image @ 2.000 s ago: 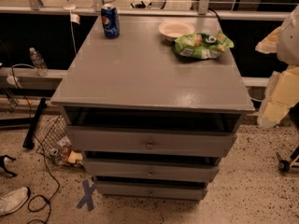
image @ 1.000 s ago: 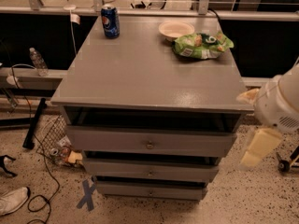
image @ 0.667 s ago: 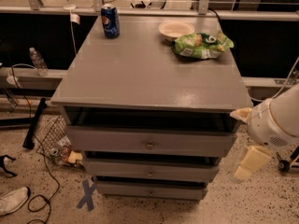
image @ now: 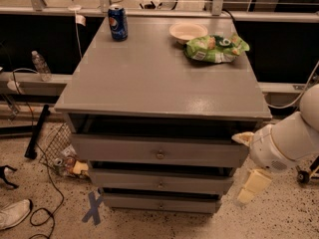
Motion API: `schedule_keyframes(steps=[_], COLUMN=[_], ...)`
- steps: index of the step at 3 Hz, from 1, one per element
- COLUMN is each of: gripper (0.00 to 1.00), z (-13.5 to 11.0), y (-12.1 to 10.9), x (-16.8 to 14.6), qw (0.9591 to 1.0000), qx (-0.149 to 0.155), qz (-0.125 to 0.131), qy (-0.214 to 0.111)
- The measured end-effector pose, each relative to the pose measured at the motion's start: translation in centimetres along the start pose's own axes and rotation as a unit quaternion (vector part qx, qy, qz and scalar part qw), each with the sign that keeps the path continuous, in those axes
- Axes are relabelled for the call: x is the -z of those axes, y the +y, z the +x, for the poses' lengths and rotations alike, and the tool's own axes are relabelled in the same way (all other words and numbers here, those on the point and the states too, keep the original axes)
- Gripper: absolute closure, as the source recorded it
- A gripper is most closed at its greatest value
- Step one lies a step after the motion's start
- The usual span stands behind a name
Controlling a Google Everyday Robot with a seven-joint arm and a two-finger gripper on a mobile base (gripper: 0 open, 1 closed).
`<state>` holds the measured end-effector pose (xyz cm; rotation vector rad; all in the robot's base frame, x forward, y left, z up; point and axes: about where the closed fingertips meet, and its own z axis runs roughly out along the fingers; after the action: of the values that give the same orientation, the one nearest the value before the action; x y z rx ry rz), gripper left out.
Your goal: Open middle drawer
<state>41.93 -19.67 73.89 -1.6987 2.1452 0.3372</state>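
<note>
The grey cabinet (image: 164, 78) has three stacked drawers. The middle drawer (image: 124, 179) is the low grey front panel with a small round metal knob (image: 160, 185) at its centre. It lies between the top drawer (image: 114, 150) and the bottom drawer (image: 129, 202), with a dark gap above it. My gripper (image: 247, 162) is at the cabinet's front right corner, level with the top and middle drawers and well right of the knob. Its two cream fingers (image: 252, 185) are spread apart and hold nothing.
On the cabinet top are a Pepsi can (image: 117, 22), a white bowl (image: 188, 32) and a green chip bag (image: 216, 47). On the floor to the left lie a wire basket (image: 56, 142), cables, a shoe (image: 14, 214) and a blue tape cross (image: 93, 206).
My arm has swung down and to the left from the right edge of the view. It now sits beside the cabinet's front right corner. The drawers have not moved.
</note>
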Motion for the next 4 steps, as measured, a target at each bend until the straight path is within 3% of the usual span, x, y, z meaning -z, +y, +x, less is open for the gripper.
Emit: schedule_keyframes(steps=[1, 2, 4], gripper=[0.00, 0.00, 0.00], z=[0.2, 2.6, 7.9], y=[1.0, 2.3, 2.6], x=[-1.6, -5.3, -15.0], qw=[0.9992, 0.9979, 0.9948], qx=[0.036, 0.060, 0.093], qz=[-0.006, -0.019, -0.039], qy=[0.017, 0.011, -0.004])
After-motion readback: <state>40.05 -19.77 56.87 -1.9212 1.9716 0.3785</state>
